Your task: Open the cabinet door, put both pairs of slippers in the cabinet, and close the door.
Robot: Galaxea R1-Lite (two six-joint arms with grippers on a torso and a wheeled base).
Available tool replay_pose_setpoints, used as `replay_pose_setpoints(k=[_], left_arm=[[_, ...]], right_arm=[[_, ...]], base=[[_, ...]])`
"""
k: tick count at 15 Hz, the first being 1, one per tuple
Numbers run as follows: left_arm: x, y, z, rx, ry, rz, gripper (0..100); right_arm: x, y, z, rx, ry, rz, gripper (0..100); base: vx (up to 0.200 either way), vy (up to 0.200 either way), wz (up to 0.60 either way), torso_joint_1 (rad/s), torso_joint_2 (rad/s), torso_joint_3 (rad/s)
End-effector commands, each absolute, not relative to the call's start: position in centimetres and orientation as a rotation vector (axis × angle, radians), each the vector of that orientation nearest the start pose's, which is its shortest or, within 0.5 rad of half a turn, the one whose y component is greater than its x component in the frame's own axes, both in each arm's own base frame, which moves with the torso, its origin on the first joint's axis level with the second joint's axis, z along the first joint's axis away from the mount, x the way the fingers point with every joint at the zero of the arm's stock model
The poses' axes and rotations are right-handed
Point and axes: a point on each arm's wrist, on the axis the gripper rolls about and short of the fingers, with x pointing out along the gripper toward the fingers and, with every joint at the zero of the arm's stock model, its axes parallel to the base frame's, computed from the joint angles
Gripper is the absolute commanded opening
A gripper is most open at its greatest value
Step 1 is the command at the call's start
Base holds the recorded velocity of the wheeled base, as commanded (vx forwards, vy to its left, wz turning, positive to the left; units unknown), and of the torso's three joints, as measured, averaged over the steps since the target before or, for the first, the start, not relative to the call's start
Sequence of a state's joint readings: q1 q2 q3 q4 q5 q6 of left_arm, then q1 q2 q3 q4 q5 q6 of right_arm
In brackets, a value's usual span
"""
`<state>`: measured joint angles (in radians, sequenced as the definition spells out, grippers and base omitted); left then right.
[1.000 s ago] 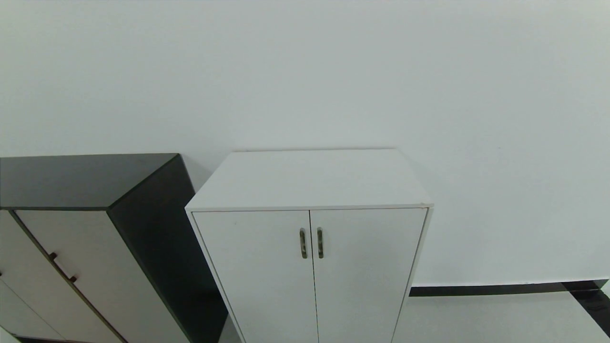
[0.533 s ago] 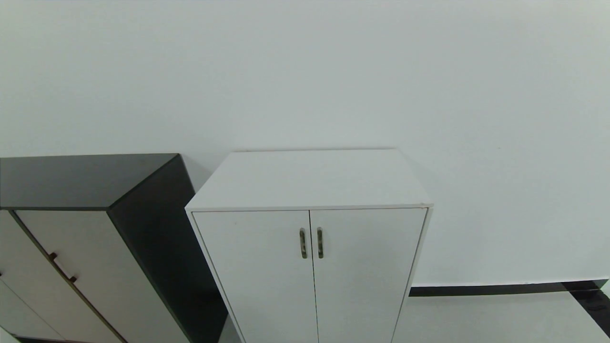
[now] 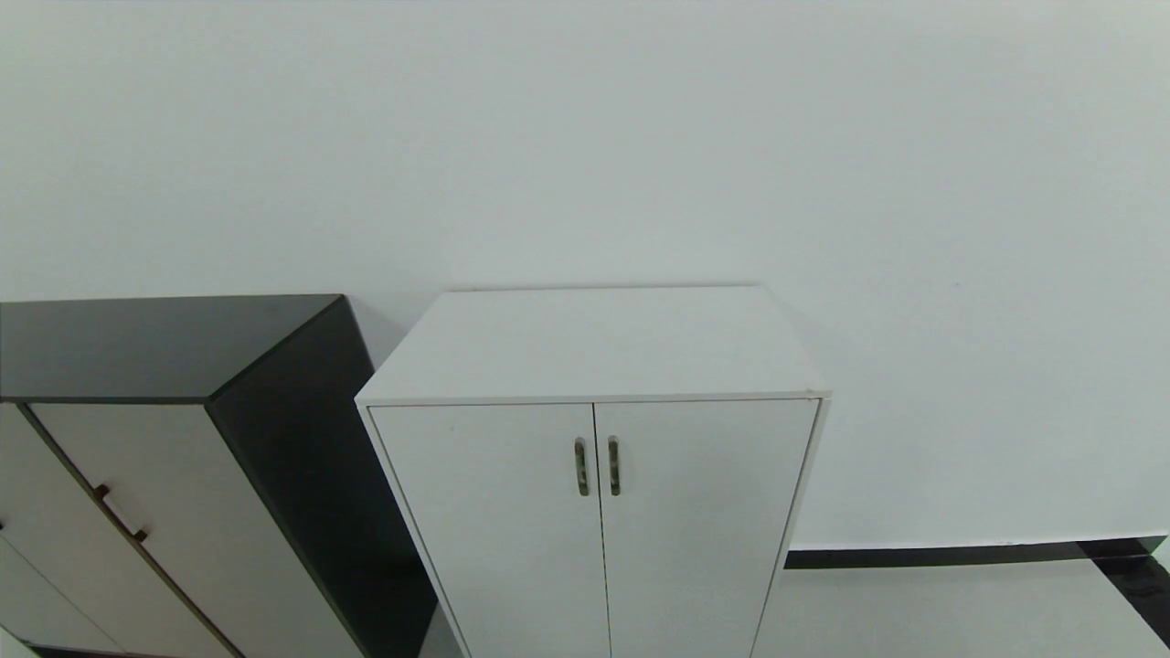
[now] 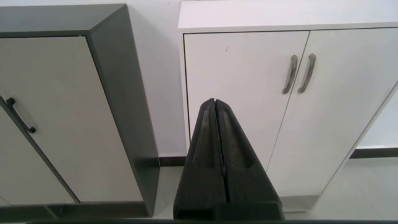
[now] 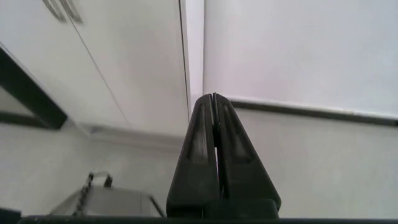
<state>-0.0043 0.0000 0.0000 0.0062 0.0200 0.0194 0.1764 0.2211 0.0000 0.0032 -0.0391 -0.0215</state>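
Note:
A white two-door cabinet (image 3: 594, 512) stands against the wall with both doors closed and two metal handles (image 3: 597, 466) side by side at the middle seam. My left gripper (image 4: 215, 102) is shut with nothing in it, held away from the cabinet front (image 4: 249, 93) and level with its left door. Its handles (image 4: 299, 73) lie off to one side. My right gripper (image 5: 213, 98) is also shut and empty, well above the floor, with the cabinet's right side (image 5: 137, 56) ahead of it.
A black cabinet with pale doors (image 3: 174, 475) stands close to the left of the white one. A dark baseboard (image 3: 969, 554) runs along the wall on the right, above pale floor. A grey metal object (image 5: 106, 199) lies on the floor below my right gripper.

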Motion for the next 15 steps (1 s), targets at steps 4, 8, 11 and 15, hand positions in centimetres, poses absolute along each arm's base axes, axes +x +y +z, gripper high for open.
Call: replay_pose_setpoints(k=[4, 8, 11, 15], left_arm=[[-2.28, 0.06, 7.49, 0.020, 0.006, 0.015, 0], [-2.28, 0.05, 7.49, 0.020, 0.006, 0.014, 0], [-2.27, 0.05, 7.49, 0.022, 0.008, 0.012, 0], [-2.28, 0.05, 7.49, 0.020, 0.006, 0.012, 0]], right_arm=[[-1.46, -0.29, 7.71, -0.031, 0.106, 0.088, 0], [-1.51, -0.25, 7.71, -0.022, 0.102, 0.041, 0], [-1.62, -0.10, 7.78, -0.029, 0.090, -0.066, 0], [-2.26, 0.01, 7.51, -0.021, 0.008, 0.012, 0]], base=[[0.000, 0.000, 0.00, 0.000, 0.00, 0.000], [0.000, 0.000, 0.00, 0.000, 0.00, 0.000], [0.000, 0.000, 0.00, 0.000, 0.00, 0.000], [0.000, 0.000, 0.00, 0.000, 0.00, 0.000]])
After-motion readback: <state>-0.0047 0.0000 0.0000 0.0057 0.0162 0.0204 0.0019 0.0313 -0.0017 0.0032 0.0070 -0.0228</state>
